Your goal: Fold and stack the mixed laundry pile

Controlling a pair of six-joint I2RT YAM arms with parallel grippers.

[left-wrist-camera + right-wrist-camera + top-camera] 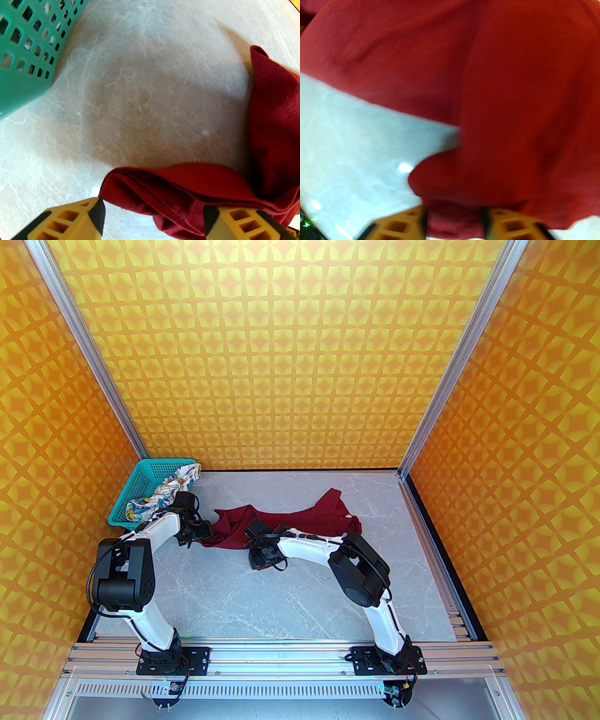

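- The top view was bright and evenly lit from above; my arms threw only soft, faint shadows on the grey table (300,596).
- My left wrist picture was sharp in the middle, with one broad, dim shadow across the marble.
- The teal basket (21,58) bowed at that picture's edge (a wide lens does that).
- My right wrist picture was smeared: the dark red T-shirt (511,93) showed no weave, and my fingers (403,225) were soft-edged.
- A small white glare spot sat on the tabletop there.
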